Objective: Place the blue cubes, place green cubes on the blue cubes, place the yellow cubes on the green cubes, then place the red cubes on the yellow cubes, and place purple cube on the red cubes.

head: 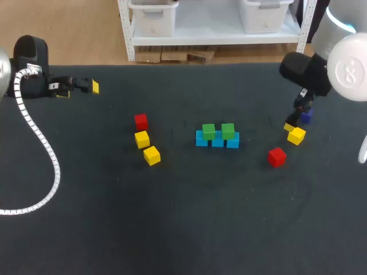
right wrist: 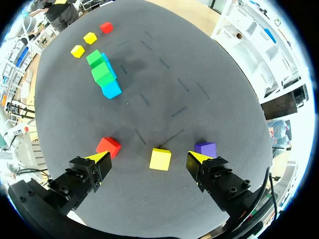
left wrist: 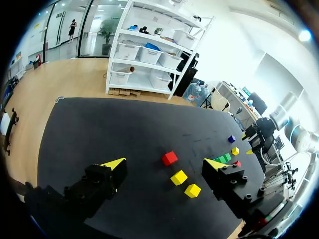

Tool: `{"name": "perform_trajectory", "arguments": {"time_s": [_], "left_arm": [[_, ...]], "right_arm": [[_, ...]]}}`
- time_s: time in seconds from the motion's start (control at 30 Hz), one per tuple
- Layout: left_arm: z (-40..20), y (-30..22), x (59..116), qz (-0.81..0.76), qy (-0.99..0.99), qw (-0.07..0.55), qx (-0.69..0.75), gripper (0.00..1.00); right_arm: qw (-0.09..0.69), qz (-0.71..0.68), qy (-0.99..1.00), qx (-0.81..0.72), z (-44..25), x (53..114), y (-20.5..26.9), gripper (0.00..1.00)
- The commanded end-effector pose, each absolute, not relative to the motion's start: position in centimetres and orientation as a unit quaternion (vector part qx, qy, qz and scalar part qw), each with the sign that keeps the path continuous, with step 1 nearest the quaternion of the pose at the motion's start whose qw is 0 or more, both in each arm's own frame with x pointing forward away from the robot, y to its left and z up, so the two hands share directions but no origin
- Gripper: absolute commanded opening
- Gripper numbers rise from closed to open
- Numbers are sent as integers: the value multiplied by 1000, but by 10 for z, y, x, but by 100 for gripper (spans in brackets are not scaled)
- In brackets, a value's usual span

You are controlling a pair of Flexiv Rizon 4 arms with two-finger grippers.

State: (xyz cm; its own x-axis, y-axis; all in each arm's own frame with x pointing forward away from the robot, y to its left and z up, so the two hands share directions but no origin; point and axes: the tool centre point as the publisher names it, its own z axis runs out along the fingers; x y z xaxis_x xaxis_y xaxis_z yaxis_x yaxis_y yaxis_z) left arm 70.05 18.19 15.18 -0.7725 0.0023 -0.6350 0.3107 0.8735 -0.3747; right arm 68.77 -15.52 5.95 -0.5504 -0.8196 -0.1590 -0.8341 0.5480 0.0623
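Note:
Three blue cubes (head: 217,141) stand in a row mid-table, with two green cubes (head: 209,132) on top of them. To their left lie a red cube (head: 141,121) and two yellow cubes (head: 142,139), which also show in the left wrist view ahead of the fingers as the red cube (left wrist: 169,158) and the yellow cubes (left wrist: 179,177). My left gripper (head: 79,90) hangs open at the far left, holding nothing. My right gripper (right wrist: 148,157) is open above a third yellow cube (right wrist: 160,159), which lies between its fingers, untouched. A red cube (right wrist: 108,146) and the purple cube (right wrist: 205,149) lie beside the fingertips.
A white ribbed cable (head: 43,154) of my left arm loops over the table's left side. The dark table (head: 183,229) has wide bare room along the front.

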Motion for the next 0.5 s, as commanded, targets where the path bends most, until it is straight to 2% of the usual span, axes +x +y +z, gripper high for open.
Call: {"name": "perform_trajectory", "arguments": {"time_s": [0.03, 0.27, 0.5], "left_arm": [[150, 184, 700, -241, 909, 329, 88, 100], [150, 184, 700, -241, 909, 329, 88, 100], [150, 184, 700, -241, 909, 329, 88, 100]], "right_arm": [[79, 83, 886, -450, 63, 691, -155, 100], [184, 146, 886, -399, 74, 710, -142, 100], [227, 154, 876, -397, 90, 718, -132, 100]]}}
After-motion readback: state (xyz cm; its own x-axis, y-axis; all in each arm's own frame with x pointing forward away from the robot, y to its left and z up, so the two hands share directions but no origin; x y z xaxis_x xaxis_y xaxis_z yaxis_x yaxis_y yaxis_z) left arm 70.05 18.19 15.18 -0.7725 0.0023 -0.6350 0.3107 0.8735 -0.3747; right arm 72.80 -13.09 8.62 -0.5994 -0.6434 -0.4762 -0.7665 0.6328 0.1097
